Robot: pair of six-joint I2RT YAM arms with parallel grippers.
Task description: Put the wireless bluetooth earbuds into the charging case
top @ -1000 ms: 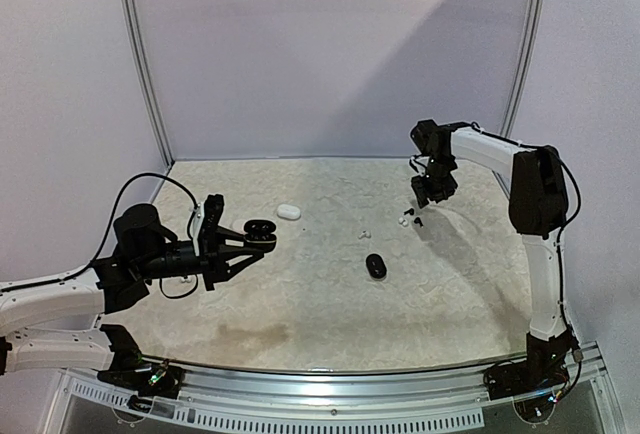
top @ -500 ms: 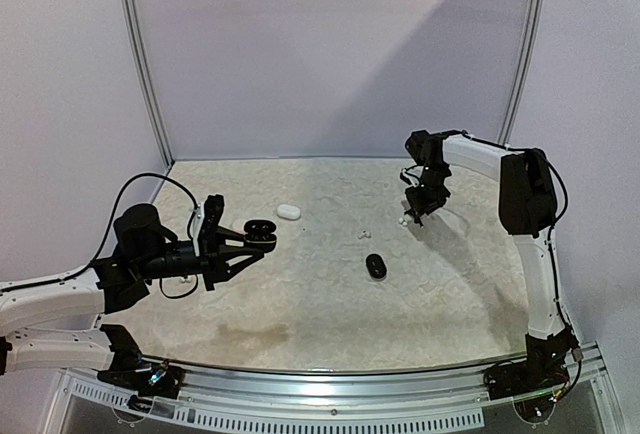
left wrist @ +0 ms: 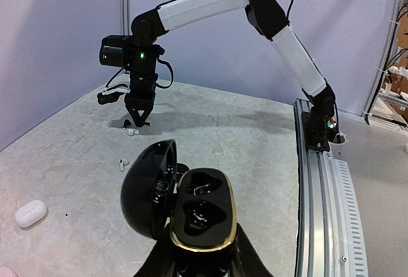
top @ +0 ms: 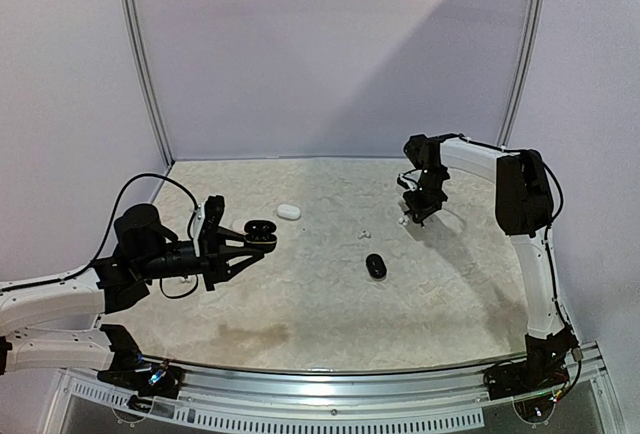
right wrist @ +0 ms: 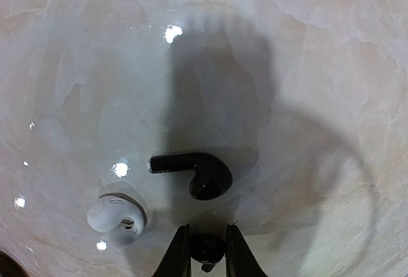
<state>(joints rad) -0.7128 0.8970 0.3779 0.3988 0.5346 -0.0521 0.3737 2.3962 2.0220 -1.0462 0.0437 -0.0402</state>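
My left gripper (left wrist: 199, 254) is shut on the base of an open black charging case (left wrist: 201, 216) with a gold rim. It holds the case above the table's left side, lid swung left and both wells showing dark. My right gripper (right wrist: 206, 251) is down at the table at the far right (top: 415, 214). Its fingers are closed against a small black earbud (right wrist: 207, 248). Just ahead of it a second black earbud (right wrist: 197, 172) lies on the table, and a white earbud (right wrist: 115, 216) lies to its left. Another white earbud (top: 365, 234) lies nearer the middle.
A closed white case (top: 289, 211) lies at the centre back, and a closed black case (top: 375, 266) lies mid-table. The right arm (top: 520, 189) reaches in from the right edge. A metal rail (top: 350, 394) runs along the near edge of the table.
My right gripper has dropped to the table by the earbuds and closed its fingers round a black earbud. The left arm and the open case have not moved.
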